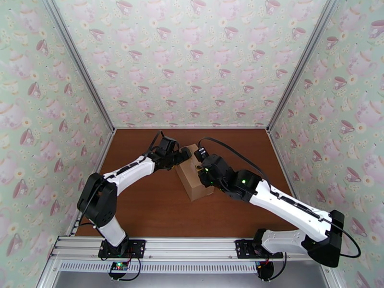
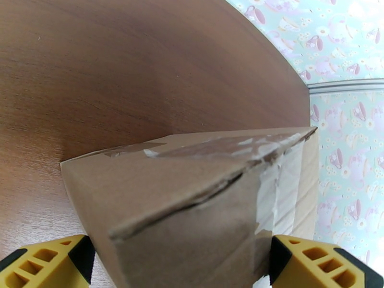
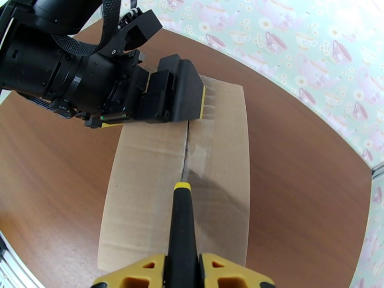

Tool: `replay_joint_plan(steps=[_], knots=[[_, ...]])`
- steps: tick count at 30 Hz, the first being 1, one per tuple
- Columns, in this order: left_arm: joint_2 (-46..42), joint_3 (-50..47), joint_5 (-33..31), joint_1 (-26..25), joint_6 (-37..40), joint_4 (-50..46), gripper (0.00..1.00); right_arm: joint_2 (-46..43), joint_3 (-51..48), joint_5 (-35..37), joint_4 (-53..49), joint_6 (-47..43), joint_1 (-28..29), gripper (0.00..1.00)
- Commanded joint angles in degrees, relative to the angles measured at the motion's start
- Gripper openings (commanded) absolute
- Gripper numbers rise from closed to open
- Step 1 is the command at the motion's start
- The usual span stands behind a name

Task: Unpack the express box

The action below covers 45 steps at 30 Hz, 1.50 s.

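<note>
The right claw [image 3: 182, 270] is closed tight on a black stick tool [image 3: 181, 226] with a yellow ring near its front. The thin tip of the tool rests on the clear tape line along the top of the express box [image 3: 144, 198]. The box is plain brown cardboard. It lies near the middle of the brown wooden table [image 1: 144, 212], between the two arms, with its flaps shut. The left claw [image 2: 182, 267] is spread wide open at the far end of the box. Its yellow fingers [image 2: 43, 262] sit on both sides of a box corner, close against the cardboard. The left arm crowds that end of the box. Walls [image 1: 192, 58] with teapot and cup pictures stand around the table.
</note>
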Motion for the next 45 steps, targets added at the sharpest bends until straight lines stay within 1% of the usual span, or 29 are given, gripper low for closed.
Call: replay_joint_plan(steps=[1, 5, 15, 21, 27, 37, 45], knots=[[3.1, -2.2, -5.6, 1.2, -2.0, -1.9, 1.00, -0.8, -2.1, -3.9, -3.5, 2.0, 0.8, 0.00], [3.8, -1.8, -6.3, 1.4, -2.8, -1.0, 1.00, -0.4, -2.8, -3.4, -3.9, 2.0, 0.8, 0.00], [5.4, -0.8, -8.1, 2.3, -3.5, -0.6, 1.00, -3.2, 0.4, -2.6, -6.7, 1.4, 0.8, 0.00], [6.7, -0.3, -8.5, 2.4, -4.0, 0.1, 1.00, -3.1, 0.5, -4.9, -7.6, 2.7, 0.9, 0.00], [7.7, -0.3, -9.7, 2.8, -4.6, 0.5, 1.00, -3.5, 0.7, -4.9, -8.5, 3.4, 1.0, 0.00], [10.0, 0.7, -11.9, 2.8, -7.1, 2.1, 1.00, -1.8, -3.0, -5.7, -7.0, 4.4, 0.9, 0.00], [11.4, 1.8, -14.3, 2.8, -8.3, 2.0, 1.00, -2.8, 1.0, -6.0, -9.7, 3.7, 0.9, 0.00]])
